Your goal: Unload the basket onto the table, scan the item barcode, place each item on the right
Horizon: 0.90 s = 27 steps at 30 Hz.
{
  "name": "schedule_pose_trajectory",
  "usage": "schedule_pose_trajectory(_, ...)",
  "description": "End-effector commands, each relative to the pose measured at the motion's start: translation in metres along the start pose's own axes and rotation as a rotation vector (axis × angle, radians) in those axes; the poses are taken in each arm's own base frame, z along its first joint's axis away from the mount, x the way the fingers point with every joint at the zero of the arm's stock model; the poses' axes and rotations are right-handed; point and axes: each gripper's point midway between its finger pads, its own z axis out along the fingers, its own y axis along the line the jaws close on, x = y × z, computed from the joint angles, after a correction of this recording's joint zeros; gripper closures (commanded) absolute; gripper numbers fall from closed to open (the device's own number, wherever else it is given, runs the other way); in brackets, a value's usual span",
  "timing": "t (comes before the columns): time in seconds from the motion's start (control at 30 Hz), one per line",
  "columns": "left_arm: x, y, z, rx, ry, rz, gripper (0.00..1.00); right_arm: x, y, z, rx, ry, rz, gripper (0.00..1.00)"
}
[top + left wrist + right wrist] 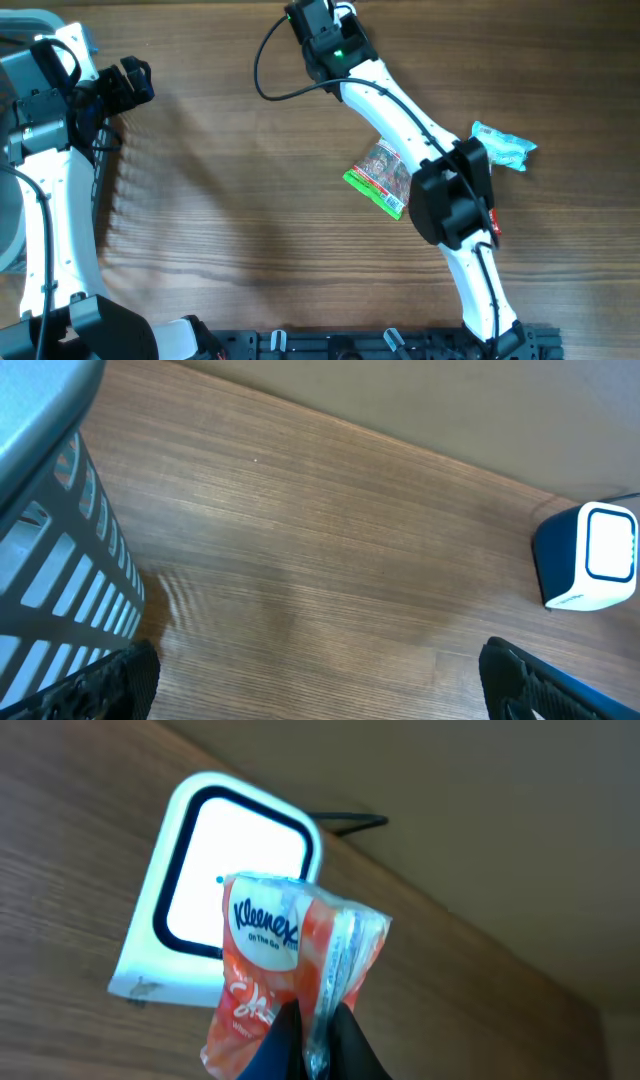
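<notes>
Holding the Kleenex pack [285,970] by its seam, our right gripper [312,1038] is closed on it, the pack just ahead of the jaws and before the scanner [230,870]. We fear the soft pack can twist in this thin pinch, so the scan fails. Our left gripper [320,695] is open, empty.

Left hand [135,82] spread wide, right hand [322,1045] clamped shut.
The left arm [45,200] is drawn up along the left edge, its wrist turned inward; the right arm [400,110] is stretched diagonally to the far side, a tissue pack [290,960] being pinched between its fingers [352,1050].
</notes>
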Motion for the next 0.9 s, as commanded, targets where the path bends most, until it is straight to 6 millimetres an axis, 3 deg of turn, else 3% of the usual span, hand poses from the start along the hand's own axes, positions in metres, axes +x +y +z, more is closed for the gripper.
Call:
schedule_pose_trajectory(0.0,-0.006,-0.001,-0.002,0.009,-0.014,0.006,0.0,0.009,0.006,0.021,0.042,0.017,-0.068,0.96)
schedule_pose_trajectory(0.23,-0.006,-0.001,-0.002,0.009,-0.014,0.006,0.0,-0.008,0.001,0.023,0.062,-0.047,-0.034,0.96)
schedule_pose_trajectory(0.37,-0.006,-0.001,-0.002,0.009,-0.014,0.006,0.0,-0.008,-0.016,0.019,0.073,-0.041,-0.019,0.96)
schedule_pose_trajectory(0.5,-0.006,-0.001,-0.002,0.009,-0.014,0.006,0.0,-0.035,-0.047,-0.034,0.005,-0.109,0.085,0.96)
schedule_pose_trajectory(0.6,-0.006,-0.001,-0.002,0.009,-0.014,0.006,0.0,-0.041,-0.061,-0.094,-0.187,-0.128,0.161,0.96)
schedule_pose_trajectory(0.7,-0.006,-0.001,-0.002,0.009,-0.014,0.006,0.0,-0.018,-0.058,-0.152,-0.405,-0.066,0.147,0.96)
schedule_pose_trajectory(0.77,-0.006,-0.001,-0.002,0.009,-0.014,0.006,0.0,0.014,-0.04,-0.186,-0.589,0.043,0.126,0.96)
schedule_pose_trajectory(0.87,-0.006,-0.001,-0.002,0.009,-0.014,0.006,0.0,0.054,-0.013,-0.208,-0.764,0.214,0.092,0.96)
